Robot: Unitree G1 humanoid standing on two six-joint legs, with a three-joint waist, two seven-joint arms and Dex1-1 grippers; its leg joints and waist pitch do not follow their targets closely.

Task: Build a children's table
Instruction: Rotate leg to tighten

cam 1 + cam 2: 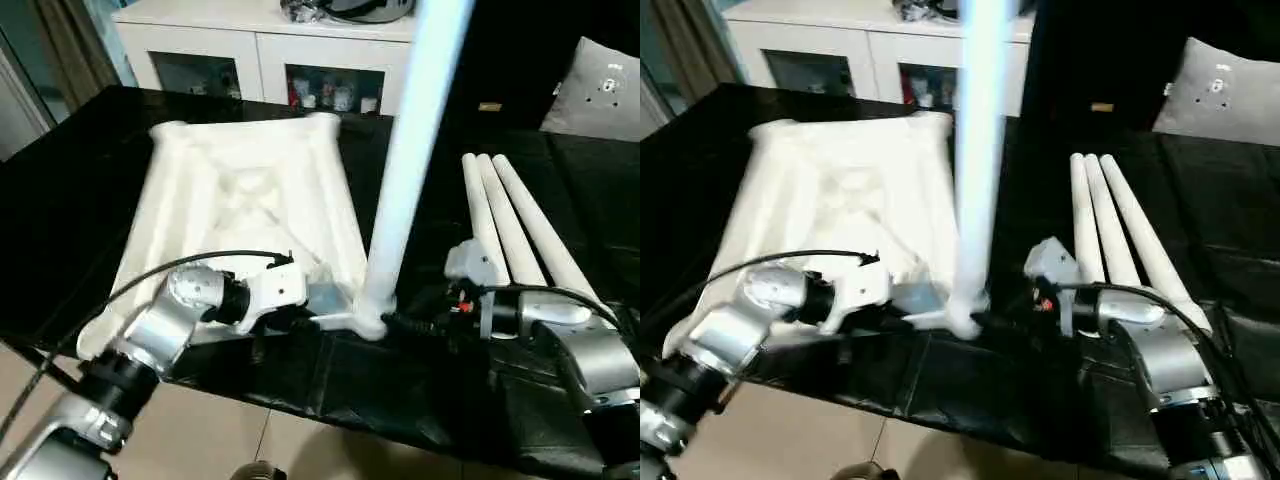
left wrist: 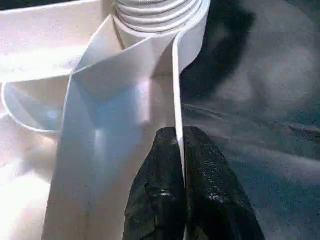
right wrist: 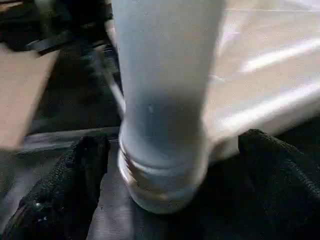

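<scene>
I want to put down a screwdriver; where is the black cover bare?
Bare black cover lies left of the upturned white plastic tabletop, and right of the three loose white tapered legs. Crowded: around the upright white leg.

— How is the children's table [image 1: 245, 205] lying?
— Its white top is lying upside down, ribbed underside facing up.
— And the legs?
— One leg [image 1: 405, 170] is standing upright in the near corner socket; three loose legs [image 1: 515, 225] are lying side by side, touching, to its right.
</scene>
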